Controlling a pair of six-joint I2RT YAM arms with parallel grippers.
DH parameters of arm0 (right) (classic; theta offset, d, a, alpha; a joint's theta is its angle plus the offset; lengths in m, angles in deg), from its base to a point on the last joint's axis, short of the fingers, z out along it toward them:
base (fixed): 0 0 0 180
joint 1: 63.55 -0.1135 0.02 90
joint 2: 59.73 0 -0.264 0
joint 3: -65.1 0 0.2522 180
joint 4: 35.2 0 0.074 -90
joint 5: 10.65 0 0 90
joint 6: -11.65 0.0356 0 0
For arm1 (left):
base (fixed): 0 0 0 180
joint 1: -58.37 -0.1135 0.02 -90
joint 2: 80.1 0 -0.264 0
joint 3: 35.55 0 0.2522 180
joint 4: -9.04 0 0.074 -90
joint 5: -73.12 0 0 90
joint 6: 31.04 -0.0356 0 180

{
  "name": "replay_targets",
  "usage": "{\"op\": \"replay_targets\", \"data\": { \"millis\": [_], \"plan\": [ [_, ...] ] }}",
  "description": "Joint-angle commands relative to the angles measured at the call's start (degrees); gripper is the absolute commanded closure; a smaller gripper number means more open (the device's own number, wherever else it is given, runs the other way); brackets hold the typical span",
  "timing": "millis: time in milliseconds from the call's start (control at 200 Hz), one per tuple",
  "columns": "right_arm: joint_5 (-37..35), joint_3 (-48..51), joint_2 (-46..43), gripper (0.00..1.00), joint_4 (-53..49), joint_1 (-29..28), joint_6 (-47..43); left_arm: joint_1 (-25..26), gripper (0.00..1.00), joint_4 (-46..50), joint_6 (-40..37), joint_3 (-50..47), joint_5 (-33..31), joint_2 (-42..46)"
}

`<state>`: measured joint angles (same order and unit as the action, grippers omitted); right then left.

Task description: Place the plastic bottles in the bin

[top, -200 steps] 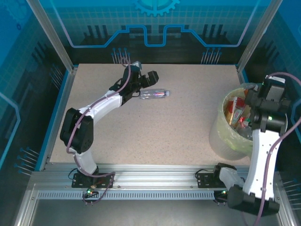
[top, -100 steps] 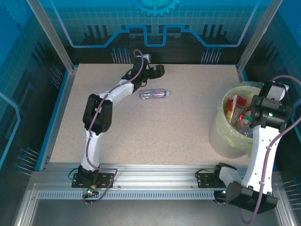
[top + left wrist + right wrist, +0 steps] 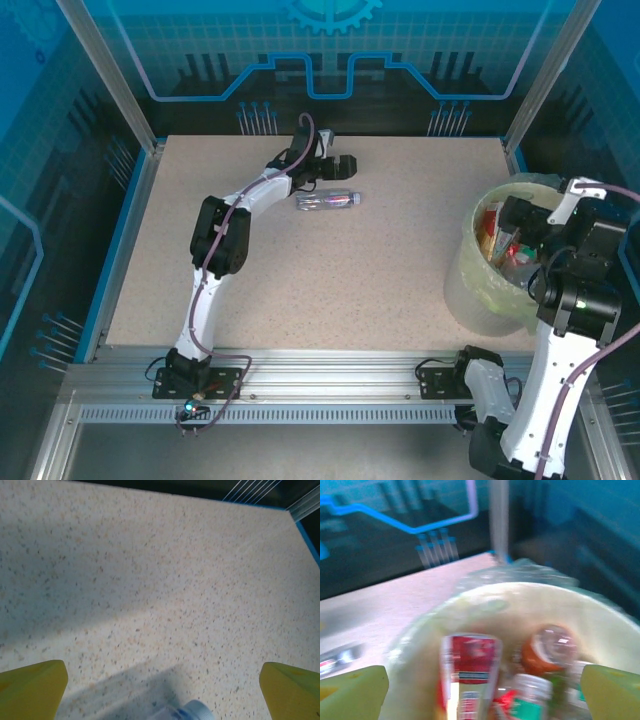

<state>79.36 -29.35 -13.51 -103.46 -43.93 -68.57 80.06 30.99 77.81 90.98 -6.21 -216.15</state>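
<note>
A clear plastic bottle (image 3: pixel 327 199) with a pink label lies on its side at the far middle of the table. My left gripper (image 3: pixel 336 167) hovers just beyond it, open; in the left wrist view its yellow fingertips (image 3: pixel 35 685) stand wide apart and the bottle's pale blue cap (image 3: pixel 199 712) shows at the bottom edge between them. My right gripper (image 3: pixel 518 232) hangs open over the bin (image 3: pixel 478 290). Inside the bin (image 3: pixel 520 592) lie several bottles, among them a red-labelled one (image 3: pixel 470 666), an orange one (image 3: pixel 546 652) and a green-labelled one (image 3: pixel 530 707).
Blue panels and metal posts wall the table on three sides. The bin stands at the table's right edge beside the right arm. The left arm stretches diagonally across the left half of the table (image 3: pixel 330 280).
The left arm has stretched farther out and its gripper has shifted right, beyond the lying bottle. The right gripper has shifted slightly left above the bin.
</note>
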Motion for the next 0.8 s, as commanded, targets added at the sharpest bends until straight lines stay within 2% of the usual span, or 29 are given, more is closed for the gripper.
{"op": "replay_targets", "data": {
  "millis": [0, 55, 105, 230, 380, 490, 655, 795],
  "plan": [
    [19.18, 0.63, -0.48, 0.00, 3.96, -2.01, 4.55, -0.45, 0.01, 5.39, -1.93, 0.35, 1.73, 0.12],
    [24.57, 2.82, -1.48, 0.00, 7.14, -3.52, 6.84, -0.51, 0.01, 5.00, -2.47, -1.76, 0.91, 0.98],
    [26.24, 4.12, -2.36, 0.00, 9.39, -5.50, 8.45, -0.72, 0.01, 5.29, -2.68, -2.97, 0.71, 1.67],
    [25.13, 6.33, -3.85, 0.00, 13.51, -11.32, 10.69, -0.86, 0.01, 6.08, -2.94, -6.36, 1.45, 3.97],
    [20.20, 5.74, -3.61, 0.00, 12.22, -16.43, 8.73, -0.86, 0.01, 5.13, -4.52, -12.59, 2.80, 7.93],
    [15.55, 4.34, -2.98, 0.00, 9.28, -17.81, 6.64, -0.78, 0.01, 4.14, -5.72, -18.18, 4.58, 11.23],
    [15.19, 4.94, -2.54, 0.00, 9.61, -18.19, 6.65, -0.71, 0.01, 3.30, -7.12, -25.20, 7.07, 15.35],
    [14.95, 5.91, -1.87, 0.00, 10.82, -18.69, 7.44, 0.40, 0.01, 4.93, -10.07, -30.05, 3.29, 18.31]
  ]
}}
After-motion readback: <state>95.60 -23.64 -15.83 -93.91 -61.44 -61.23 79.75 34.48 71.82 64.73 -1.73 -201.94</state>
